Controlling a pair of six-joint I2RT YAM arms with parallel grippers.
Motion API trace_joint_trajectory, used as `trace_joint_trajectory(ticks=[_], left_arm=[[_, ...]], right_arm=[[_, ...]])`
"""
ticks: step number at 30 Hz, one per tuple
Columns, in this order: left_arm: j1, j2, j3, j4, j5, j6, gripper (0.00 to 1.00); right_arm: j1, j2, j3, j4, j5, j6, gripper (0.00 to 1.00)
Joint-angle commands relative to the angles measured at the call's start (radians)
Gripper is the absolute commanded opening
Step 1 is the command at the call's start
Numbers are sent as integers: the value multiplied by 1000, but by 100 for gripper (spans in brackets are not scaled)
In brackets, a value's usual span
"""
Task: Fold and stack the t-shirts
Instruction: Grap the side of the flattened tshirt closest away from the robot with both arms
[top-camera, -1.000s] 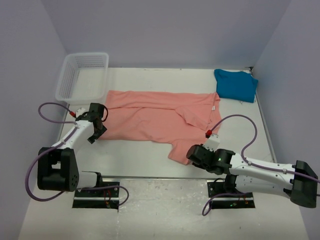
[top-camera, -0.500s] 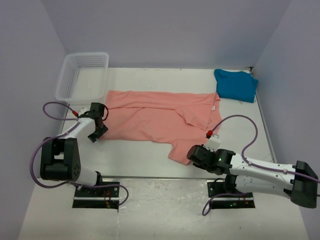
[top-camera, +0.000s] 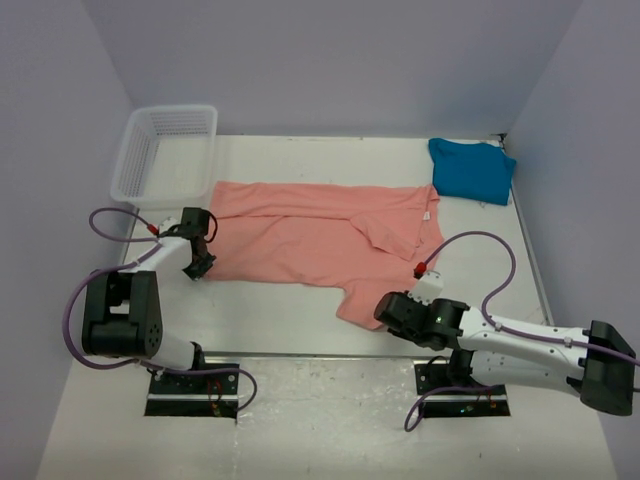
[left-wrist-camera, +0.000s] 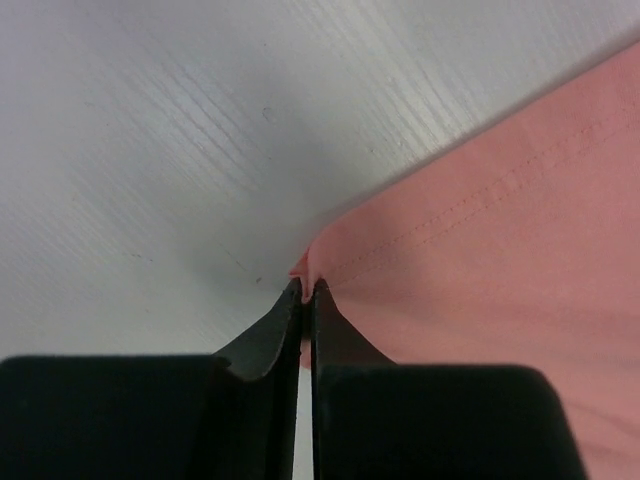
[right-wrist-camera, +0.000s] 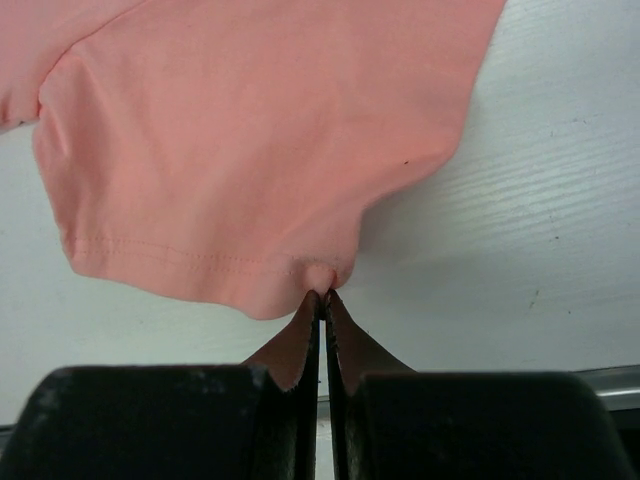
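The salmon-pink t-shirt (top-camera: 310, 235) lies spread across the middle of the table, with a white neck label near its right end. My left gripper (top-camera: 203, 267) is shut on the shirt's near-left corner (left-wrist-camera: 306, 272); the cloth is pinched between the black fingertips. At the front my right gripper (top-camera: 383, 312) is shut on the edge of the sleeve (right-wrist-camera: 322, 275) that hangs toward the near side. The teal-blue t-shirt (top-camera: 472, 170) lies folded at the back right corner, far from both grippers.
A white mesh basket (top-camera: 165, 152) stands at the back left, just beyond the left gripper. Purple walls close in the table on three sides. The arms' purple cables loop beside each base.
The left gripper has shifted slightly toward the shirt's corner and closed on it. The right arm has hardly moved and keeps its hold on the sleeve.
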Motion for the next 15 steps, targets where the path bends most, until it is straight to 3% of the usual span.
trace_joint_trajectory(ticks=[1, 15], left_arm=[[12, -3, -27, -26, 16, -7, 1], [-4, -110, -22, -63, 16, 72, 0]], right_arm=[[4, 19, 12, -24, 17, 34, 0], [4, 4, 82, -164, 85, 94, 0]])
